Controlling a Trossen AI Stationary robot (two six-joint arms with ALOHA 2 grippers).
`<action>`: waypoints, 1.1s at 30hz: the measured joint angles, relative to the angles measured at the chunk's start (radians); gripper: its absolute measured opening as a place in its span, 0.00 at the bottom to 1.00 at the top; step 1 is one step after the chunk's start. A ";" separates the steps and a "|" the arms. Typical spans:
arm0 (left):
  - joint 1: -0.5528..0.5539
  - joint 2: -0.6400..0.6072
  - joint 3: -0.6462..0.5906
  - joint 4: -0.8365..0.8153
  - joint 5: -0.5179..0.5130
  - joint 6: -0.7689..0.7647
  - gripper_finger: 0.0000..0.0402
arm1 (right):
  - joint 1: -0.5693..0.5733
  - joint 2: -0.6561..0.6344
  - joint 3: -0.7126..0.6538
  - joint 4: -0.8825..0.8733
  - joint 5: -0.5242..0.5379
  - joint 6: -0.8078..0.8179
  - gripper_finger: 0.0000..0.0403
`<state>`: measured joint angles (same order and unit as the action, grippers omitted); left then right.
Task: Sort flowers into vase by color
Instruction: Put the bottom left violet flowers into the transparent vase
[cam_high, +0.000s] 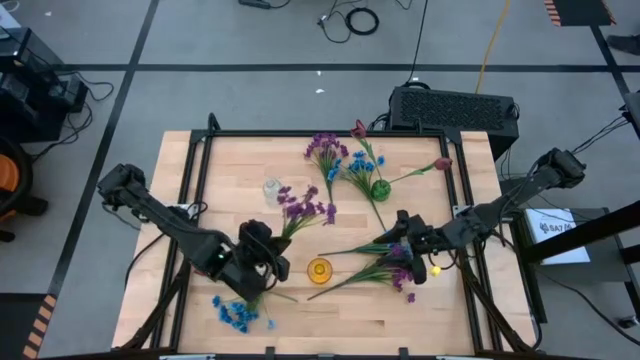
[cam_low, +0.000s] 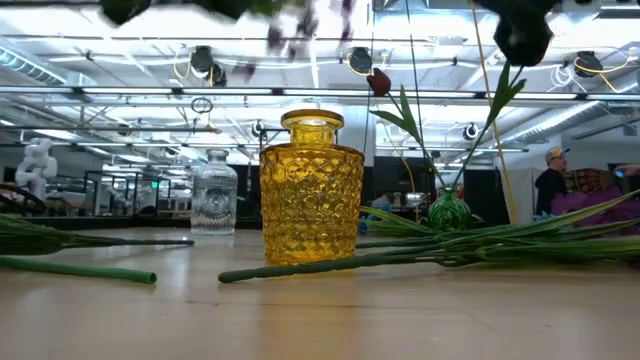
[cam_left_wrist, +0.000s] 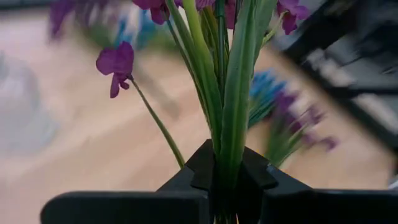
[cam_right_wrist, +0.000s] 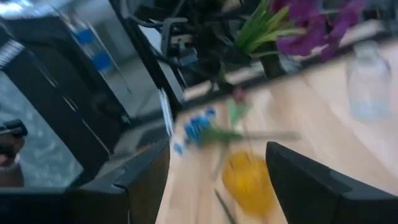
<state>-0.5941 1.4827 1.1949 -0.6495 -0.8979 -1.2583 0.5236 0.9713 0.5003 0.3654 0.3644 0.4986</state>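
Note:
My left gripper (cam_high: 272, 243) is at the table's near left, shut on a sprig of purple flowers (cam_high: 303, 206) whose blossoms point toward the far right. A yellow vase (cam_high: 319, 270) stands just right of it. A clear vase (cam_high: 271, 188) stands farther back. A green vase (cam_high: 380, 188) holds dark red flowers. Blue flowers (cam_high: 235, 313) lie near the front edge. More purple sprigs (cam_high: 392, 265) lie right of the yellow vase. My right gripper (cam_high: 399, 234) hovers open above them with nothing between its fingers. My left gripper pinches the sprig's bundle of green stems and leaves (cam_left_wrist: 225, 163) between its two fingers, low on the stems. The fingers (cam_left_wrist: 186, 180) lie across the stems. The blossoms (cam_left_wrist: 116, 62) stand out beyond the fingers, and the sprig is lifted clear of the table.
A further purple bunch (cam_high: 323, 148) lies near the far edge. Long green stems (cam_low: 420, 255) lie flat around the yellow vase (cam_low: 311, 190). A dark box (cam_high: 455, 108) sits behind the table. A person (cam_low: 549, 180) stands in the room beyond.

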 joint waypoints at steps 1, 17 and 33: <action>0.000 -0.015 0.001 0.066 -0.026 0.079 0.09 | 0.000 0.015 0.000 0.051 0.000 -0.023 0.64; 0.064 -0.027 0.001 0.997 0.006 1.129 0.09 | -0.054 0.401 0.158 0.477 0.001 -0.251 0.64; 0.103 0.172 0.001 1.471 0.341 1.377 0.09 | -0.044 0.561 0.359 0.312 -0.032 -0.330 0.64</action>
<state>-0.4911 1.6548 1.1957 0.8216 -0.5568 0.1183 0.4792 1.5326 0.8597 0.6777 0.3328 0.1682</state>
